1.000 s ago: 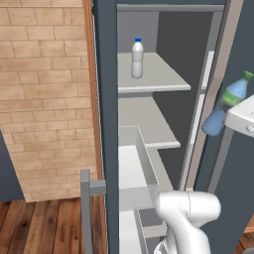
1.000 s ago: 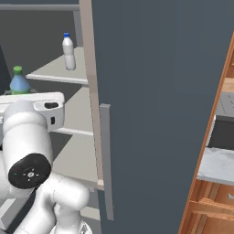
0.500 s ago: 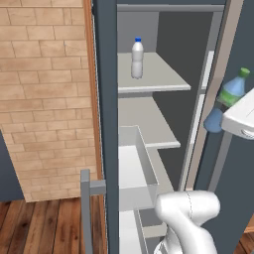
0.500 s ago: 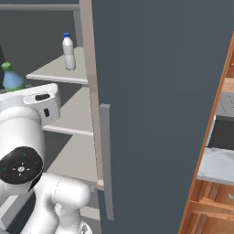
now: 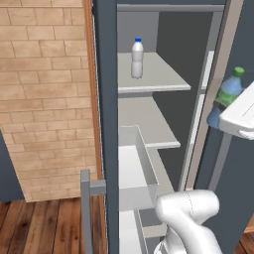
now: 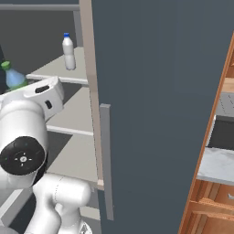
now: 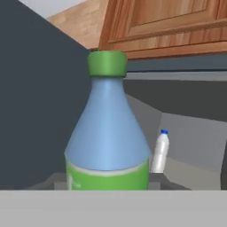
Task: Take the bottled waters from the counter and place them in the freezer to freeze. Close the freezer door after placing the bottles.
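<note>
The blue-tinted bottled water (image 5: 227,92) with a green cap (image 7: 107,63) is held tilted in my gripper (image 5: 229,115), which is shut on its lower body at the freezer's right side, about level with the upper shelf. It also shows at the left edge of the right base view as the same bottle (image 6: 13,78), and it is big in the hand view (image 7: 108,137). The clear-whitish bottled water (image 5: 137,58) with a blue cap stands on the freezer's upper shelf (image 5: 163,79). The freezer door (image 6: 155,105) stands open.
Below the upper shelf are a second shelf (image 5: 149,124) and a pulled-out white drawer (image 5: 134,168). A brick wall (image 5: 44,99) lies to the left. A marbled counter (image 6: 218,165) and wooden cabinets (image 6: 210,205) lie past the door at the right.
The hand has risen slightly with the green-capped bottle still in its grip. The bottle on the shelf and the door have not moved.
</note>
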Available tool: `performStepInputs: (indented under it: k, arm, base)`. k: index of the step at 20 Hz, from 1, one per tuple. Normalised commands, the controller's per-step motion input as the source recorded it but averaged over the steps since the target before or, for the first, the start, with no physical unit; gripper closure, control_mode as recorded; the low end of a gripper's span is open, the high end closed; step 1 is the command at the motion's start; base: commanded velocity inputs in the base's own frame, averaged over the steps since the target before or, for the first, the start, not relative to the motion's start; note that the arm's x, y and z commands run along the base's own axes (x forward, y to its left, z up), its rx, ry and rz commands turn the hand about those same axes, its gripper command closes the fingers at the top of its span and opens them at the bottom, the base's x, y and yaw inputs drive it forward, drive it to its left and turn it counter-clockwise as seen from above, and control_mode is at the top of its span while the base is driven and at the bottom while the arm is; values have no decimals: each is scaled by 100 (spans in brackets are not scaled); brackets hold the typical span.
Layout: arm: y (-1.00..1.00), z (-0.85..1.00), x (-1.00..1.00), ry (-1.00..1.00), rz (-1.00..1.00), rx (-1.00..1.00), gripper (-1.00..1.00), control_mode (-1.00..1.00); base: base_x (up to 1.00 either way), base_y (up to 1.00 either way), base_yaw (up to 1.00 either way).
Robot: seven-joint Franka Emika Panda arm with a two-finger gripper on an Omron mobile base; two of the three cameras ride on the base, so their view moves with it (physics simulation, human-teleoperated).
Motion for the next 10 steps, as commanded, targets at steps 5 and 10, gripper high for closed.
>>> performStepInputs:
  k: [5, 10]
  arm:
    - [0, 6, 51, 0, -24, 2, 100, -100]
    - [15, 1, 41, 0, -33, 4, 100, -100]
  base:
    - [0, 0, 0]
    - [0, 0, 0]
